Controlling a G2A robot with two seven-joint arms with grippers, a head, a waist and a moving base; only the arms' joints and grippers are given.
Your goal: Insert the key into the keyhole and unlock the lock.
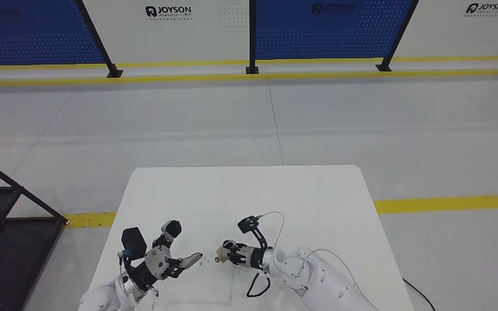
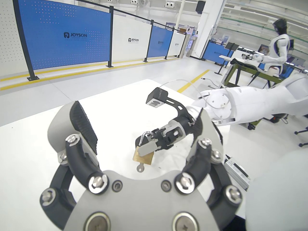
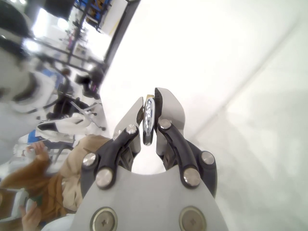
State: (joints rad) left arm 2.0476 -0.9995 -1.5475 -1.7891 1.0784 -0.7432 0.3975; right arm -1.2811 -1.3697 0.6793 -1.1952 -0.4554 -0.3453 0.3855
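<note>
A small brass padlock (image 2: 143,157) with a silver shackle (image 2: 146,135) is held over the white table (image 1: 311,194). My right gripper (image 2: 150,145) is shut on the padlock's body, and a sliver of brass body (image 3: 149,95) shows past its fingertips. A silver key (image 2: 140,168) sticks out of the padlock's bottom face, head down, close to the tabletop. My left gripper (image 2: 139,116) is open, a short way from the lock and facing it, with nothing between its fingers. From above, the left gripper (image 1: 184,244) and right gripper (image 1: 226,253) sit near the table's front edge.
A black camera bracket (image 1: 249,224) and a thin looping cable (image 1: 272,218) rise from the right wrist. A flat grey device (image 2: 237,171) lies by the table's near edge beside the right arm. Bare tabletop stretches toward the far edge.
</note>
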